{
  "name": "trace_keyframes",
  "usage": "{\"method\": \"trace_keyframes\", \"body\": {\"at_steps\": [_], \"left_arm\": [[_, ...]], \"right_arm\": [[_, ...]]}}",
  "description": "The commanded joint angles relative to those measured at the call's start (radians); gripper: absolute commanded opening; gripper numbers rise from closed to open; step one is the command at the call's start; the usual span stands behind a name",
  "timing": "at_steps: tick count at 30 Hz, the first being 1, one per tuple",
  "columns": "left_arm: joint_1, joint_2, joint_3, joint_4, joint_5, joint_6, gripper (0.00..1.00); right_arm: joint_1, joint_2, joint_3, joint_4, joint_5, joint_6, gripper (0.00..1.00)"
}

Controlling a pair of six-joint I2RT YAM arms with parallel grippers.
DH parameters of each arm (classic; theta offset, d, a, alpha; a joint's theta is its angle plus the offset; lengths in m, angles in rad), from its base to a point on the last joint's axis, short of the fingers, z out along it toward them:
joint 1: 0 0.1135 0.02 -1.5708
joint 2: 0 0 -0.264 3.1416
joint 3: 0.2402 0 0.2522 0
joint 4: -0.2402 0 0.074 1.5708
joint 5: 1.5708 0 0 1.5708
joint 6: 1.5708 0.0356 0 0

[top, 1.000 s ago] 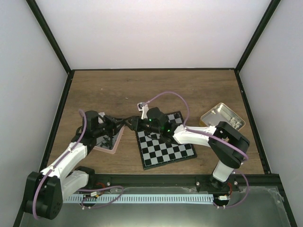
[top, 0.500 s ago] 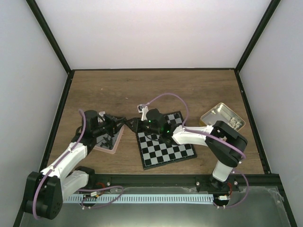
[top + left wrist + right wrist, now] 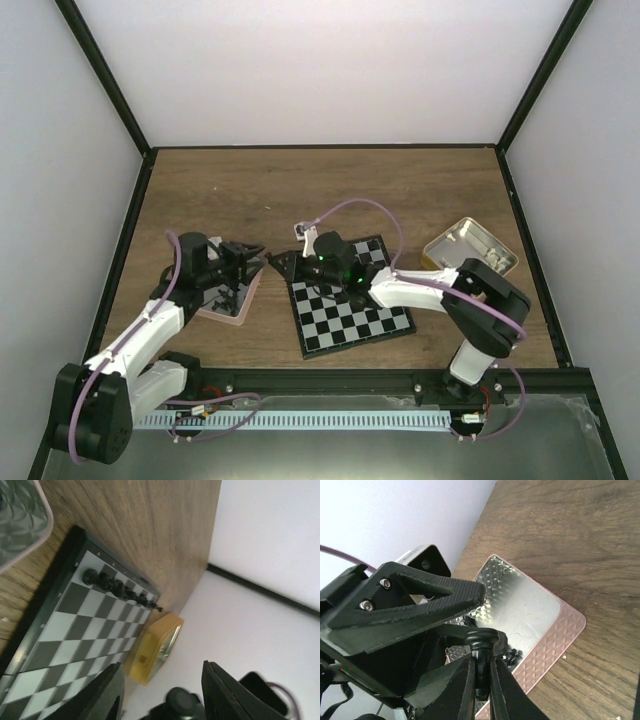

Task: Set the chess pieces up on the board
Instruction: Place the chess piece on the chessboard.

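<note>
Chess pieces (image 3: 120, 586), black, stand in 1 row along the far edge of the board (image 3: 350, 300), away from the arm bases. Left of it, the pink-rimmed tray (image 3: 560, 630) holds a few small black pieces (image 3: 512, 654). The right gripper (image 3: 481, 667) stretches left by the tray, clamped on 1 black piece (image 3: 481, 639). The left gripper (image 3: 161, 666) hovers alongside, fingers apart. Farther right, a tan tin (image 3: 470, 250) holds pale bits too small to name.
</note>
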Motion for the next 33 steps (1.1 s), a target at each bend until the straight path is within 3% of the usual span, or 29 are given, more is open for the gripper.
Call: {"method": "trace_keyframes", "body": {"at_steps": [1,6,11,16,19,22,26,33], "left_arm": [[0.005,-0.019,0.09,-0.228,-0.086,0.192,0.5],[0.004,-0.035,0.18,-0.354,-0.183,0.45,0.59],[0.004,0.0,0.334,-0.503,-0.284,0.789,0.61],[0.004,0.051,0.438,-0.563,-0.313,1.022,0.62],[0.003,0.069,0.453,-0.55,-0.321,1.089,0.62],[0.003,0.083,0.466,-0.578,-0.424,1.113,0.62],[0.003,0.083,0.455,-0.594,-0.525,1.156,0.62],[0.0,0.038,0.41,-0.568,-0.575,1.182,0.62]], "right_arm": [[-0.054,-0.094,0.01,-0.149,-0.019,-0.022,0.01],[-0.203,-0.184,0.028,-0.514,-0.105,-0.144,0.01],[-0.293,-0.282,0.061,-0.894,-0.033,-0.311,0.01],[-0.303,-0.297,0.088,-1.197,0.042,-0.351,0.01],[-0.303,-0.289,0.098,-1.32,0.086,-0.346,0.01],[-0.301,-0.276,0.109,-1.397,0.083,-0.332,0.01],[-0.283,-0.242,0.116,-1.471,0.066,-0.344,0.01],[-0.225,-0.164,0.134,-1.549,0.07,-0.38,0.05]]}}
